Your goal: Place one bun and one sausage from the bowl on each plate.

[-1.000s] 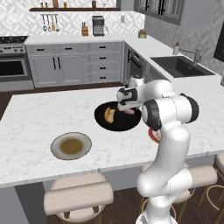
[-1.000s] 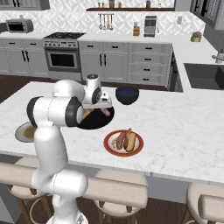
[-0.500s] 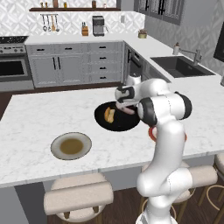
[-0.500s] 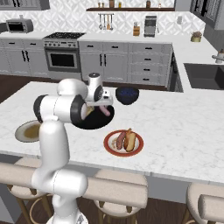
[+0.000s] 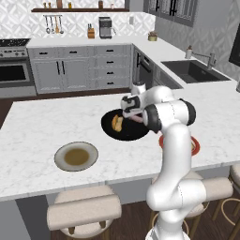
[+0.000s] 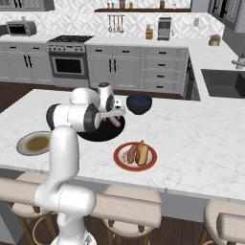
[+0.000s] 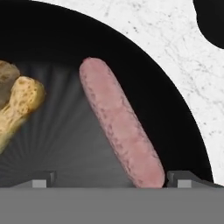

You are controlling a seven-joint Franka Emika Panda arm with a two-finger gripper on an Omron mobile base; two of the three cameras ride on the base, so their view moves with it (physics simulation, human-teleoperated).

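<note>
- The red-orange-rimmed plate (image 6: 135, 156) is already carrying one sausage and one bun, lying side by side, so I judge that half of the job done.
- The grey-rimmed plate (image 5: 76, 156) with the olive-brown centre is sitting bare on the worktop (image 5: 37, 126), well apart from the arm, so it is awaiting both its pieces.
- The black bowl (image 7: 52, 39) is holding what is left: one pink sausage (image 7: 119, 127) and one tan bun (image 7: 17, 105), lying apart from each other on its floor.
- The gripper (image 6: 115, 117) is hovering low over the bowl with its fingers spread wide, clamped on nothing; the sausage's near end is sitting between the two tips.
- In the hand view, the sausage's long axis is running on a slant, from upper left down to lower right.
- The bun is lying left of it there, tilting the opposite way.
- A dark-blue bowl (image 6: 139, 104) is standing just beyond the black one, playing no part.
</note>
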